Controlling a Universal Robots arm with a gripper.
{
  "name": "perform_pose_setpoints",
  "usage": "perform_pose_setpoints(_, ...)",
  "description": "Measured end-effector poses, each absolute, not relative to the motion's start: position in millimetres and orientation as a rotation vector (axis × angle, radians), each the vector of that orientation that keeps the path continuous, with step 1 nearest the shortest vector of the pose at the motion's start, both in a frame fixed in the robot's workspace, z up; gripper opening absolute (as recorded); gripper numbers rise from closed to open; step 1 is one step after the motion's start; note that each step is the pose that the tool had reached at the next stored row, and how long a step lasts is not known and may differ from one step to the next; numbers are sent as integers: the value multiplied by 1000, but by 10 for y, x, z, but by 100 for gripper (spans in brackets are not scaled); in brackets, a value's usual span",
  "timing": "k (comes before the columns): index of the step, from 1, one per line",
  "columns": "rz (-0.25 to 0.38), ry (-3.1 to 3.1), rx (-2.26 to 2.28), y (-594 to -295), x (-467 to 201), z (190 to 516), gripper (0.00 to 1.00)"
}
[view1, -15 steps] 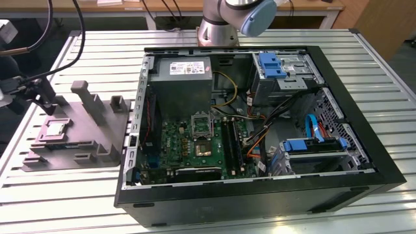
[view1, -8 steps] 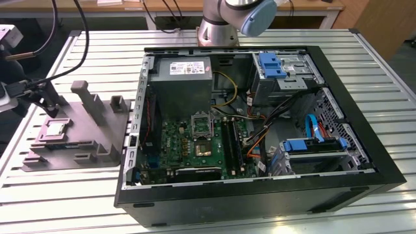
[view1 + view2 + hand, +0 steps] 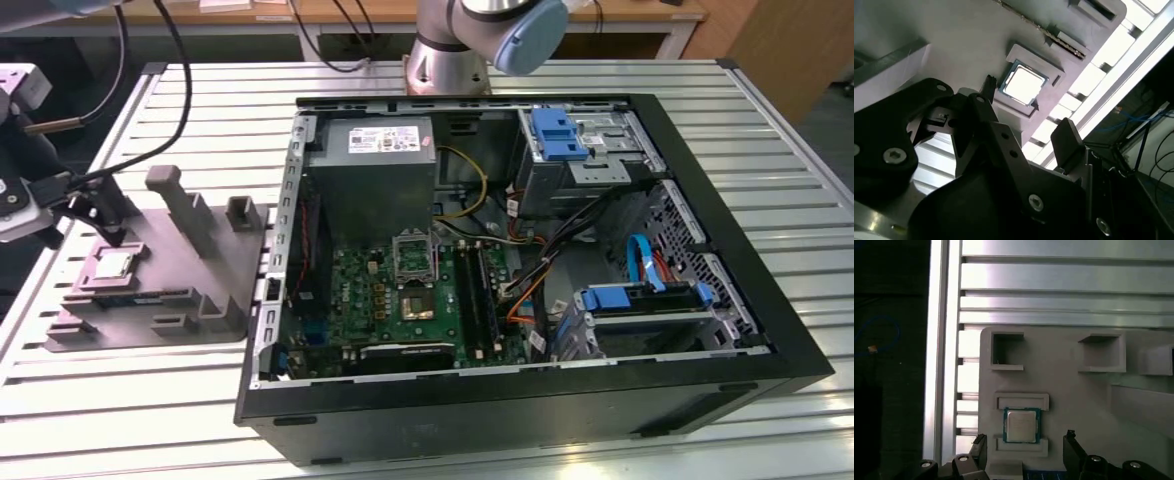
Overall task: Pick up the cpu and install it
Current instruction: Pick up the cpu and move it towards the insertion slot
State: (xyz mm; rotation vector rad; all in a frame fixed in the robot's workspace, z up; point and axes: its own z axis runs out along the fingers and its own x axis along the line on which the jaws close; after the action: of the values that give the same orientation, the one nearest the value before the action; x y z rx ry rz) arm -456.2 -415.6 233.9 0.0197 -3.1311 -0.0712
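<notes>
One gripper (image 3: 1025, 436), released and empty with black fingers (image 3: 979, 446) spread, hangs at the exterior view's left just above one cpu (image 3: 110, 265). The cpu is a flat square chip with a silver-grey metal top, seated in a recess of one matte grey plastic fixture (image 3: 200, 262) with upright pegs on the ribbed aluminium worktop (image 3: 134, 400). Both wrist views show the cpu's green rim, and the exterior view adds, further right, one open black computer case (image 3: 534, 412) with a green motherboard (image 3: 358, 290).
</notes>
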Motion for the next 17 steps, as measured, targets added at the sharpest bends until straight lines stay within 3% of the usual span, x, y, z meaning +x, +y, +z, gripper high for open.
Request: perform_pose_setpoints(17, -71, -3131, 12, -4101, -4568, 2033, 71)
